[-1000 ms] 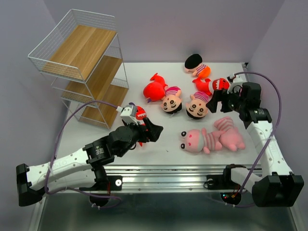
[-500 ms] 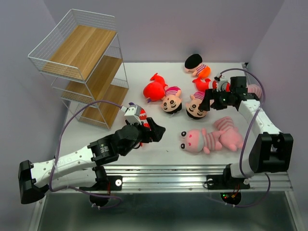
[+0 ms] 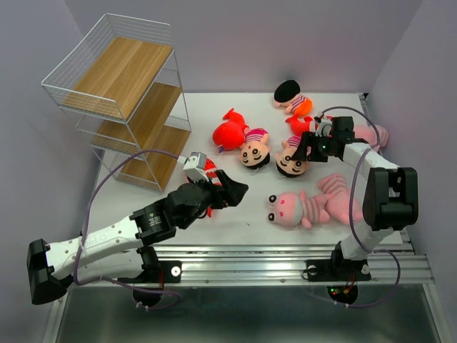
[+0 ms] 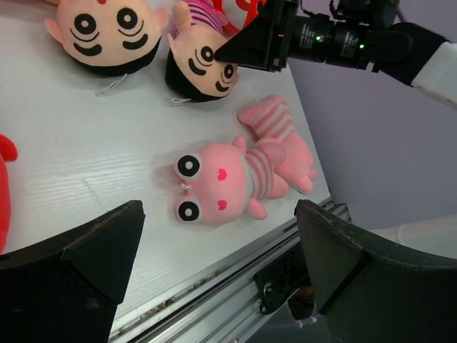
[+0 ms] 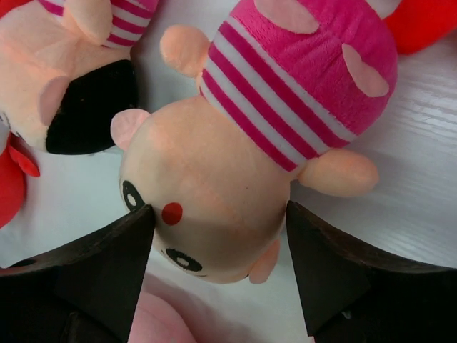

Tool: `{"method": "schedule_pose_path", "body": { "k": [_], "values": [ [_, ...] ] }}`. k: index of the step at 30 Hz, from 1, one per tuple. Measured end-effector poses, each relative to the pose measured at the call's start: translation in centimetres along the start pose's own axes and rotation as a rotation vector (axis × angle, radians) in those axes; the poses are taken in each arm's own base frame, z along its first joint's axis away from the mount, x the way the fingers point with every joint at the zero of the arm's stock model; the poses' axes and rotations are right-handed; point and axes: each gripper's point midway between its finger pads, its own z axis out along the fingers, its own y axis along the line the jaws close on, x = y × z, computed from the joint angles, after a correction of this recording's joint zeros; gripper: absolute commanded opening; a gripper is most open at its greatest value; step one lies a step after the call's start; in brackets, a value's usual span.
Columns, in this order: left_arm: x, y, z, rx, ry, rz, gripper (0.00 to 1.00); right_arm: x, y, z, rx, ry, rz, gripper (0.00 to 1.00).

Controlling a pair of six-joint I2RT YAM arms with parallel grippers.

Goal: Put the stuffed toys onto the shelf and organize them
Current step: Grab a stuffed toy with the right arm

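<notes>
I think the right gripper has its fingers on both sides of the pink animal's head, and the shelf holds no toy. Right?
No: the right gripper straddles the doll's head, not the pink animal; the right wrist view shows it. The rest holds.

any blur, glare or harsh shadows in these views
Top external: evenly lit and sharp, only soft shadows on the table, no glare. Left wrist: the pink striped animal is crisp, while the left fingers are dark with little detail. Right wrist: the doll fills the frame in focus, plush pile visible; the right fingers are equally dark.
</notes>
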Motion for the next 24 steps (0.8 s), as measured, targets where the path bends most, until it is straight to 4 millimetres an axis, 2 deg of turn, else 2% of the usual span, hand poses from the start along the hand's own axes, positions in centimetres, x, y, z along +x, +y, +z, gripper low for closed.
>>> {"method": "schedule_pose_path", "body": {
  "k": [2, 3, 4, 5, 7, 9, 16, 20, 24],
  "values": [
    [-0.2, -0.2, 0.0, 0.009, -0.005, -0.009, 0.99, 0.6, -0.4, 0.9, -0.011, 0.016, 0.013, 0.60],
    [-0.3, -0.3, 0.1, 0.014, -0.007, -0.016, 0.99, 0.8, -0.5, 1.2, -0.015, 0.022, 0.015, 0.46],
    [-0.3, -0.4, 0.1, 0.017, -0.007, -0.019, 0.99, 0.8, -0.5, 1.4, -0.022, 0.022, 0.014, 0.38],
    [-0.3, -0.5, 0.1, 0.021, -0.005, -0.021, 0.99, 0.8, -0.5, 1.6, -0.028, 0.019, 0.008, 0.23],
    [-0.2, -0.4, 0.1, 0.026, -0.002, -0.025, 0.99, 0.6, -0.4, 1.7, -0.039, 0.012, -0.001, 0.12],
    [0.0, -0.4, 0.2, 0.035, 0.008, -0.028, 0.99, 0.6, -0.1, 1.7, -0.061, 0.011, -0.023, 0.06],
    [0.4, -0.5, 0.4, 0.052, 0.035, -0.032, 0.99, 0.7, 0.9, 0.9, -0.138, 0.009, -0.185, 0.05],
    [0.2, -0.5, 0.6, 0.062, 0.044, -0.032, 0.99, 0.5, 2.9, -1.7, -0.214, 0.004, -0.389, 0.07],
    [0.2, 0.2, 1.3, 0.054, 0.060, -0.010, 0.99, -0.5, 5.4, -5.0, -0.312, 0.003, -0.653, 0.08]
  ]
}}
